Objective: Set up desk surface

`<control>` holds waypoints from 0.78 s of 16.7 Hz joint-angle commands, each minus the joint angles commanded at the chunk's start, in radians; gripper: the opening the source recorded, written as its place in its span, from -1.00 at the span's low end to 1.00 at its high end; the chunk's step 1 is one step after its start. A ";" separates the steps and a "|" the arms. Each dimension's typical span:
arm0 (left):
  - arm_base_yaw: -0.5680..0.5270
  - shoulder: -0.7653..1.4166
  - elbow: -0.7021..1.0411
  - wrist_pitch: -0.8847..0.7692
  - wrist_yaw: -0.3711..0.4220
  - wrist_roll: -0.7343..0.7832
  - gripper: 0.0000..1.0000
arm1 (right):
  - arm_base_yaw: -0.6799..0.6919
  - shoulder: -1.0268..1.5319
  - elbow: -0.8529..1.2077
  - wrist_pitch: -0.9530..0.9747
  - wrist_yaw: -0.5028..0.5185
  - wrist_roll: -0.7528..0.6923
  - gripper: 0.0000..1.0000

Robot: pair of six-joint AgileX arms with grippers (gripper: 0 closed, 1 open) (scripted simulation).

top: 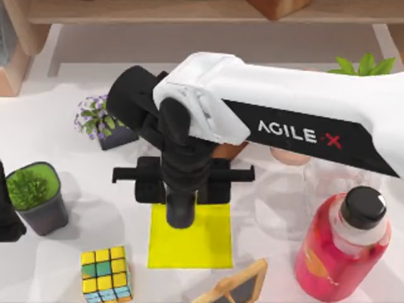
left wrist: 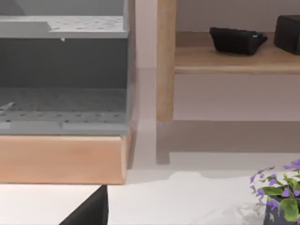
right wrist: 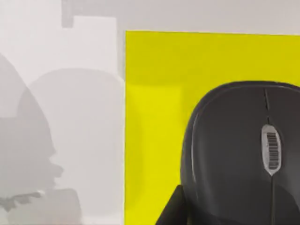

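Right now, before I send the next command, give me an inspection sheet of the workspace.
Surface: white desk surface, with a yellow mat lying near the front.
Job's things: black computer mouse over the yellow mat, held below the right arm.
Clutter: Rubik's cube, green potted plant, purple flower pot, red bottle, small chalkboard, clear glass jar.
Grippers: right gripper above the mat, on the mouse; left arm parked at the left edge.
Cables: nothing seen.
Surroundings: light wooden shelf behind the desk, dark devices on it.
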 joint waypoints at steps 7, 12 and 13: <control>0.000 0.000 0.000 0.000 0.000 0.000 1.00 | 0.002 0.001 0.003 0.011 0.001 0.000 -1.00; 0.000 0.000 0.000 0.000 0.000 0.000 1.00 | 0.003 0.035 -0.022 0.010 0.001 0.001 -1.00; 0.000 0.000 0.000 0.000 0.000 0.000 1.00 | 0.004 0.046 -0.031 0.009 0.000 0.002 -1.00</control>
